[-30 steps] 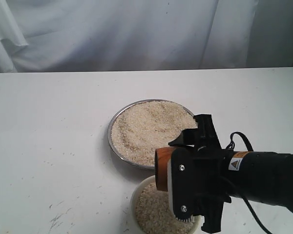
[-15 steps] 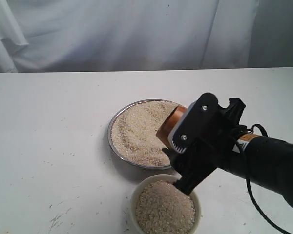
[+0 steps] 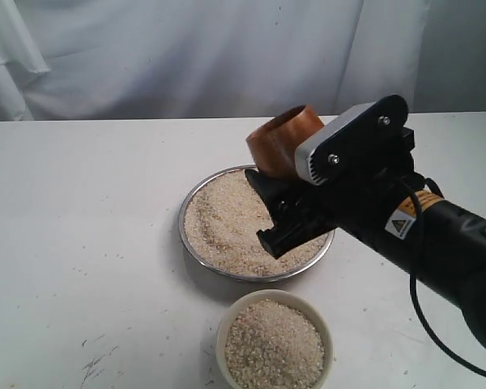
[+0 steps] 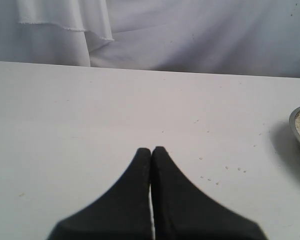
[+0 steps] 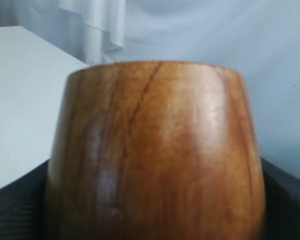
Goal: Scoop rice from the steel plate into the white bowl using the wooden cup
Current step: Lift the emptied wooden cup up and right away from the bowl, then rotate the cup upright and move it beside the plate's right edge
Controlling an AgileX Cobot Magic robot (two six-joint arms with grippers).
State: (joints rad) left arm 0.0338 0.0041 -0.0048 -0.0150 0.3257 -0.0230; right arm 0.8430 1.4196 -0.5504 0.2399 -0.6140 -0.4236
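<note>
The right gripper point(image 3: 275, 194), spread wide around the belly of a small reddish-brown polished wooden cup point(image 3: 285, 139), holds it mouth-up. Beneath the gripper lies a shallow round steel plate point(image 3: 183, 225) of beige rice point(image 3: 227, 223), and a cream-white bowl point(image 3: 221, 336) sits lower, to one side. Light, stiff and glossy, the cup could slip, so a grip low on its swell looks safest. The left gripper point(image 4: 151, 152) is closed.

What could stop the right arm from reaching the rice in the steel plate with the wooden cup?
Probably nothing, so likely yes: the right gripper holds the wooden cup above the steel plate, the rice lies uncovered, and the white bowl stands apart.
</note>
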